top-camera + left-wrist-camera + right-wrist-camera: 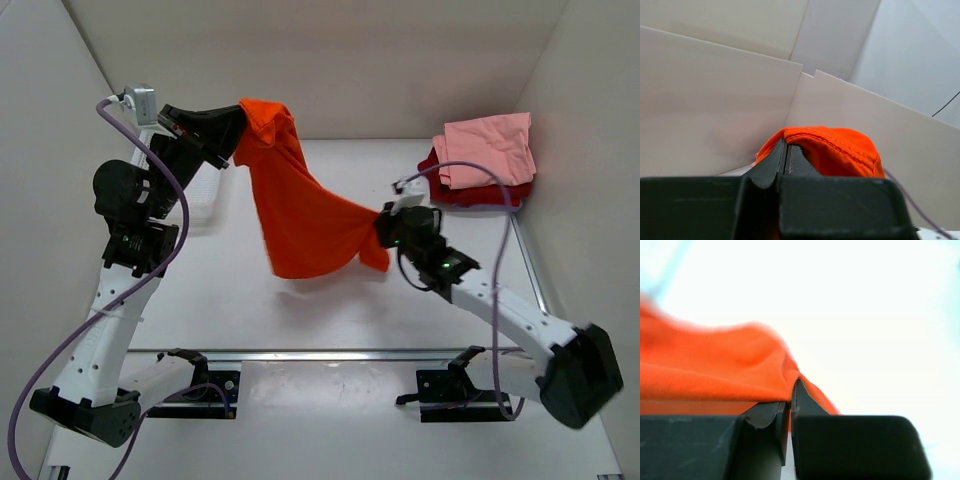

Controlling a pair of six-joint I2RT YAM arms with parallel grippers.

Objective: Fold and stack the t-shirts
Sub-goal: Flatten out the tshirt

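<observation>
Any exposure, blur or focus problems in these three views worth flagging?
Top external: evenly lit and sharp except for the right arm, blurred by motion; the orange t-shirt throws only a faint shadow on the table. Left wrist: well exposed, left pincer and cloth in focus. Right wrist: background blown out to white, cloth blurred at far left, right pincer edges sharp.

table [330, 310]: white, flat top, walled by pale panels on the left, far and right sides.

on it, far right corner: dark red t-shirt [470, 195], folded, flat on the surface, close to the right wall. a pink t-shirt [490, 148], folded, rests on top of it, so only the red edges show.

on it, left side: white mesh basket [205, 190], close to the left wall, partly hidden.

near edge: a metal rail [330, 352] runs left to right; two black brackets [455, 395] sit just beyond it on the near strip.
</observation>
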